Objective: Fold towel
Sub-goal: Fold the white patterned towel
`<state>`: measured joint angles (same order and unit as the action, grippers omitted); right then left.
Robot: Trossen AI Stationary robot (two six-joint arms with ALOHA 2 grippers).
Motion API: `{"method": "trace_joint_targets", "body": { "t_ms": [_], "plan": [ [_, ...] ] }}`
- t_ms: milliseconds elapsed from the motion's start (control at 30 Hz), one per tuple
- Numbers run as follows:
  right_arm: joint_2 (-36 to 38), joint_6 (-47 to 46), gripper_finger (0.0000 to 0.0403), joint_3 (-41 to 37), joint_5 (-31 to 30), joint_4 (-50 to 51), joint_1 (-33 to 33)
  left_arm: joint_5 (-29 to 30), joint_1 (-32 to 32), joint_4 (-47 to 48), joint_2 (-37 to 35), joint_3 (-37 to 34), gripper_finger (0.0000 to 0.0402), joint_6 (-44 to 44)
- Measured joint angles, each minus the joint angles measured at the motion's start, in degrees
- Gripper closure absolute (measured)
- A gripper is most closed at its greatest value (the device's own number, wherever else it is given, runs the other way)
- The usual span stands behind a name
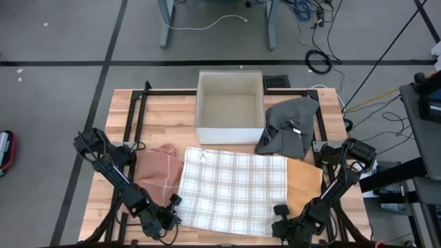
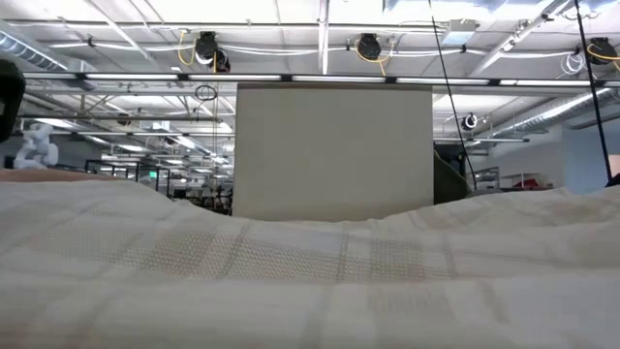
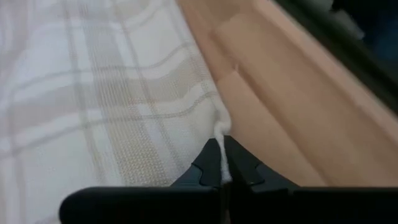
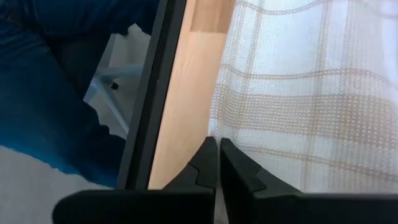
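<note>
1. We see the plaid towel (image 1: 233, 191) flat mid-table, before the box (image 1: 230, 107).
2. Left gripper (image 3: 221, 177) pinches its near corner; right gripper (image 4: 218, 163) looks closed at the edge, hold uncertain.
3. We should lift both corners evenly.

Towel (image 1: 231, 191) flat on table (image 1: 172, 117), box (image 1: 230, 107) behind it, cloths (image 1: 287, 127) either side, maybe overlapping

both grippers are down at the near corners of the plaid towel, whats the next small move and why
Probably lift both corners slightly and carry them toward the white box. The left gripper is shut on the plaid towel at its corner. The right gripper is shut at the other near corner, though fabric between its fingers isn't clearly visible. The towel lies flat, unfolded.
</note>
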<state>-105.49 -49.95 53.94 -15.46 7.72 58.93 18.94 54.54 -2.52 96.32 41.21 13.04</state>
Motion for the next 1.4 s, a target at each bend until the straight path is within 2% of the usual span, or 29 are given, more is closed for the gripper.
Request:
{"method": "trace_joint_targets", "body": {
  "t_ms": [267,367,600,700,1167,1233,1333,1400],
  "plan": [
    [4.2,0.1,0.0392,-0.1,-1.1,0.1,0.1,0.9,0.0,0.9,-3.5,1.9,0.0400,-2.4],
    [4.2,-0.9,0.0360,-0.1,-1.4,-0.8,0.2,0.9,0.0,1.7,-3.6,1.9,0.0400,-2.4],
    [4.3,-5.3,0.0249,0.0,-1.6,-0.9,1.6,1.2,-0.3,2.2,-3.6,1.9,0.0400,-0.8],
    [4.2,-5.3,0.0233,0.0,-2.2,-1.1,2.6,1.3,-0.2,2.2,-3.6,1.9,0.0401,0.2],
    [0.2,-5.0,0.0289,0.4,-2.7,3.7,4.2,1.3,-0.3,2.0,-3.6,1.9,0.0401,3.3],
    [0.2,-5.1,0.0313,0.4,-2.9,4.0,4.2,1.2,-0.2,2.0,-3.6,1.9,0.0401,3.5],
    [0.2,-4.2,0.0374,0.3,-3.1,4.5,4.2,1.2,-0.2,2.0,-3.6,1.9,0.0401,3.7],
    [0.1,-3.1,0.0393,0.3,-3.0,4.0,4.2,1.2,-0.3,1.9,-3.6,1.9,0.0401,4.3]
  ]
}}
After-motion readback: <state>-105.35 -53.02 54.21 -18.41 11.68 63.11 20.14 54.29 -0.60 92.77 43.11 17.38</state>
